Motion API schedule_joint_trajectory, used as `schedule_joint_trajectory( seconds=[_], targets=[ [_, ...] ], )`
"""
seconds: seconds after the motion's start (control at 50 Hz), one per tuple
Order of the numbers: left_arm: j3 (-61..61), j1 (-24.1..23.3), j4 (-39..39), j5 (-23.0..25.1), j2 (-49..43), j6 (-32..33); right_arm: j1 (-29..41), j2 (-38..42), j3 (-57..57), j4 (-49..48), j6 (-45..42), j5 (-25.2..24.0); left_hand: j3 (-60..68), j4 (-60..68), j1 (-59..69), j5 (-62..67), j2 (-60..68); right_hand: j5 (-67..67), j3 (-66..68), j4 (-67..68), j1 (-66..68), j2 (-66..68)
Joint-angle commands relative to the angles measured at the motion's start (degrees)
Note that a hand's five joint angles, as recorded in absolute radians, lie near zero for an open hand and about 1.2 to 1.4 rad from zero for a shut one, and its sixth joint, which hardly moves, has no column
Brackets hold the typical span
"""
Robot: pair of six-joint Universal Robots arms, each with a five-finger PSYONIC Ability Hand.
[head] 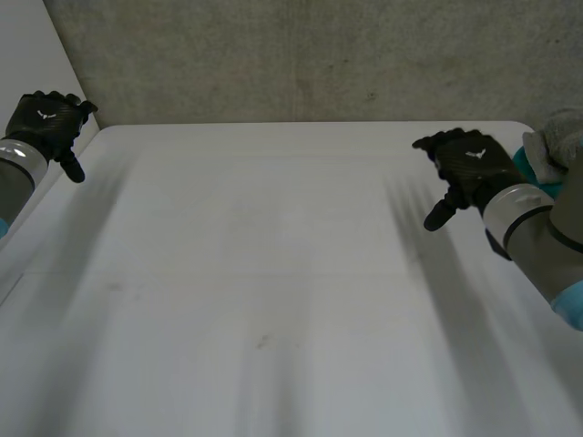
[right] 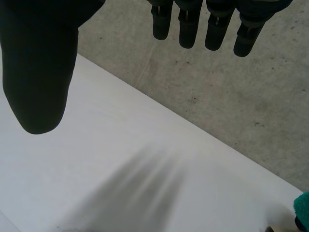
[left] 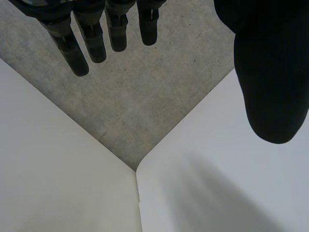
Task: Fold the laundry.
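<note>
**Laundry bunched at the table's far right corner, both hands released above the table**

The laundry point(head: 552, 144) is a small bunched heap of cloth, pale grey on top with teal beneath. It sits at the far right corner of the white table point(head: 273, 273), just beside the right arm's wrist, which hides part of it. In the right wrist view only a teal scrap of it point(right: 303, 207) shows, at the table's edge and well apart from the fingertips.

The right hand point(head: 472, 166) hangs above the right side of the table, near the laundry but not touching it. Its fingers point(right: 188, 24) are straight and relaxed, with the thumb held wide to one side.

The left hand point(head: 44, 123) hovers over the table's far left corner, well apart from the laundry. Its fingers point(left: 91, 41) are also straight and released, thumb set apart.

Under the left hand, the table's corner meets a second white surface point(left: 58, 164) along a narrow seam. Beyond the table's far edge rises a grey concrete wall point(head: 319, 55).
</note>
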Motion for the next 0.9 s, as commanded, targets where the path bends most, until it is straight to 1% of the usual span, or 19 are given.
schedule_joint_trajectory(
  seconds=[0.02, 0.04, 0.06, 0.1, 0.12, 0.18, 0.28, 0.38, 0.42, 0.52, 0.6, 0.68, 0.8, 0.88, 0.9],
  targets=[
    [-14.62, -2.1, 5.8, 3.01, 14.86, -1.37, -2.61, -12.24, 4.5, -3.1, 1.42, 0.43, -1.93, -1.55, -0.41, -2.61, -1.66, -2.74, -1.66, -1.52, -3.06, -1.93],
    [-15.95, -2.1, 7.92, 3.72, 15.94, -2.34, -2.52, -12.25, 4.5, -3.28, 1.51, 0.42, -1.93, -1.55, -0.41, -2.61, -1.66, -2.74, -1.66, -1.52, -3.06, -1.93],
    [-18.14, -2.36, 12.12, 4.33, 17.6, -5.14, -2.34, -12.33, 4.5, -3.37, 1.77, 0.42, -1.93, -1.55, -0.41, -2.61, -1.66, -2.74, -1.66, -1.52, -3.06, -1.93],
    [-19.65, -2.63, 14.52, 3.99, 19.28, -8.05, -2.08, -12.25, 4.41, -3.37, 1.77, 0.51, -1.93, -1.55, -0.41, -2.61, -1.66, -2.74, -1.66, -1.52, -3.06, -1.93],
    [-20.7, -2.72, 14.88, 3.38, 20.86, -11.11, -1.99, -11.9, 4.24, -3.11, 1.77, 0.43, -1.93, -1.55, -0.41, -2.61, -1.66, -2.74, -1.66, -1.52, -3.06, -1.93],
    [-22.47, -2.46, 12.96, 2.32, 23.15, -15.53, -1.73, -11.37, 4.15, -2.23, 2.04, 0.6, -1.93, -1.55, -0.41, -2.61, -1.66, -2.74, -1.66, -1.52, -3.06, -1.93],
    [-26.6, -1.84, 9.18, 0.83, 26.58, -17.38, -1.2, -11.81, 4.06, -0.91, 3.0, 0.6, -1.93, -1.55, -0.41, -2.61, -1.66, -2.74, -1.66, -1.52, -3.06, -1.93],
    [-31.6, -1.31, 9.87, -0.84, 31.41, -18.34, -1.11, -12.95, 4.33, -0.38, 3.79, 0.6, -1.93, -1.55, -0.41, -2.61, -1.66, -2.74, -1.66, -1.52, -3.06, -1.93],
    [-33.8, -1.49, 11.1, -1.28, 33.35, -20.18, -1.11, -13.3, 4.5, -0.47, 4.06, 0.6, -1.93, -1.55, -0.41, -2.61, -1.66, -2.74, -1.66, -1.52, -3.06, -1.93],
    [-36.88, -3.33, 11.72, -0.58, 36.6, -25.11, -1.11, -13.74, 4.94, -0.82, 3.97, 0.69, -1.93, -1.55, -0.41, -2.61, -1.66, -2.74, -1.66, -1.52, -3.06, -1.93],
    [-38.99, -6.66, 11.9, 0.56, 38.53, -28.45, -1.02, -13.74, 5.12, -1.0, 4.06, 0.78, -1.93, -1.55, -0.41, -2.61, -1.66, -2.74, -1.66, -1.52, -3.06, -1.93],
    [-39.61, -8.6, 12.16, 1.09, 38.54, -29.42, -1.02, -13.65, 5.12, -1.0, 4.23, 0.78, -1.93, -1.55, -0.41, -2.61, -1.66, -2.74, -1.66, -1.52, -3.06, -1.93],
    [-39.08, -11.85, 13.48, 0.83, 36.96, -28.81, -0.94, -13.74, 5.29, -1.0, 4.24, 0.78, -1.93, -1.55, -0.41, -2.61, -1.66, -2.74, -1.66, -1.52, -3.06, -1.93],
    [-38.47, -13.44, 14.0, -0.93, 36.34, -28.28, -0.94, -13.74, 5.29, -1.0, 4.06, 0.78, -1.93, -1.55, -0.41, -2.61, -1.66, -2.74, -1.66, -1.52, -3.06, -1.93],
    [-38.12, -13.96, 14.27, -2.15, 36.25, -27.93, -0.94, -13.74, 5.29, -1.0, 4.06, 0.78, -1.93, -1.55, -0.41, -2.61, -1.66, -2.74, -1.66, -1.52, -3.06, -1.93]
  ],
)
